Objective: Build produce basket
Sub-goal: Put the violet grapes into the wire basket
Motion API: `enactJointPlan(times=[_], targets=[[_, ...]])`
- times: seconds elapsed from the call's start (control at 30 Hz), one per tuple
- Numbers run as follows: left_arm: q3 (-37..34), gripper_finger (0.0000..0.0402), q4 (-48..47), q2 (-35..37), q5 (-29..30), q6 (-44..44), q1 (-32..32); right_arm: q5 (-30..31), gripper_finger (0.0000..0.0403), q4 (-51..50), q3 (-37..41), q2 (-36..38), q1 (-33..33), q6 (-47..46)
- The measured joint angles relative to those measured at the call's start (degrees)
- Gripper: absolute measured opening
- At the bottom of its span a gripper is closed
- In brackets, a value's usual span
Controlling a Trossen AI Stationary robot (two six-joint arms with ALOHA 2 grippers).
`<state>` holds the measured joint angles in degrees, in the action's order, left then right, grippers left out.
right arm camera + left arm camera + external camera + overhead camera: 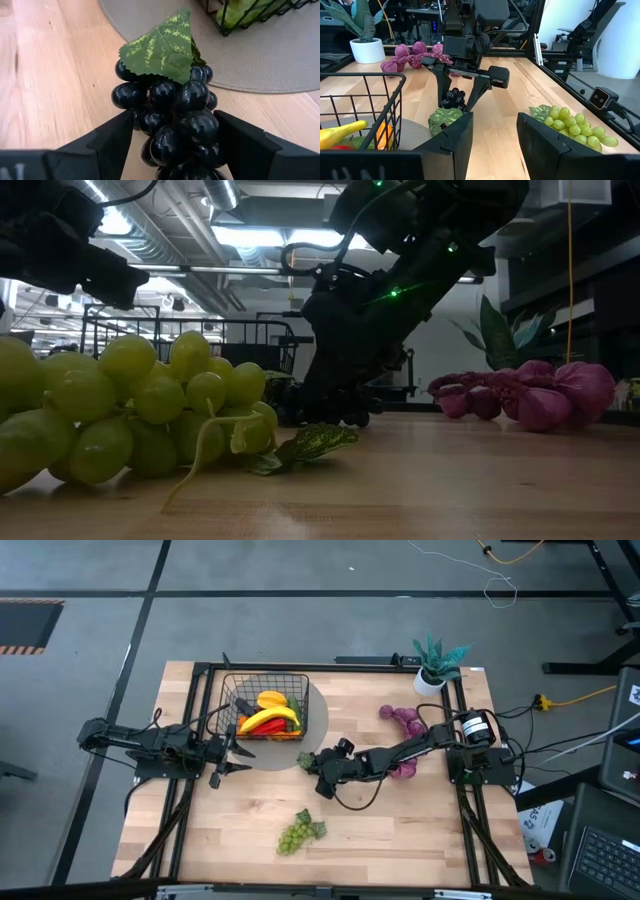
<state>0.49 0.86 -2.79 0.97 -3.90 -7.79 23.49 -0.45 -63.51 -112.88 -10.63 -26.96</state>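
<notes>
Seen from above, the left arm lies stretched across the left edge of the table point(400, 840), its gripper point(228, 756) partly open and holding nothing, just left of a grey round mat point(315, 720). On that mat, upper centre of the frame, stands the basket point(264, 690), already holding a banana point(268, 718) and other produce. Right of centre the right arm reaches low and leftward from the table's right edge, its gripper point(318, 772) set around a bunch of dark grapes point(177, 115) by the mat's lower rim, fingers on either side of the cluster. Green grapes point(298, 833) lie alone on open wood at lower centre. A purple string point(400, 720) and a potted plant point(435, 665) occupy the upper right.
</notes>
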Motion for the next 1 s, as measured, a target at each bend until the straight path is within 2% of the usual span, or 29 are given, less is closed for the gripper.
enactJointPlan(times=[0.23,0.4,0.7,0.83,1.0], targets=[[0.00,0.0147,0.00,0.00,0.00,0.00,0.00,-0.08,0.0275,1.34,0.00,0.00,0.02,0.26],[0.00,0.0147,0.00,0.00,0.02,0.00,0.00,-3.28,0.0275,1.12,0.00,0.04,0.04,0.44],[0.00,0.0147,0.01,0.00,0.02,0.00,0.00,-2.34,0.0272,-0.62,-0.02,0.07,0.27,-0.23],[0.00,0.0147,0.00,0.00,0.02,0.00,0.00,-2.27,0.0243,-1.86,-0.02,0.07,0.31,-3.02],[0.00,0.0147,0.01,0.01,0.02,0.00,0.00,-3.02,0.0175,-1.68,-0.04,0.09,0.31,-5.78]])
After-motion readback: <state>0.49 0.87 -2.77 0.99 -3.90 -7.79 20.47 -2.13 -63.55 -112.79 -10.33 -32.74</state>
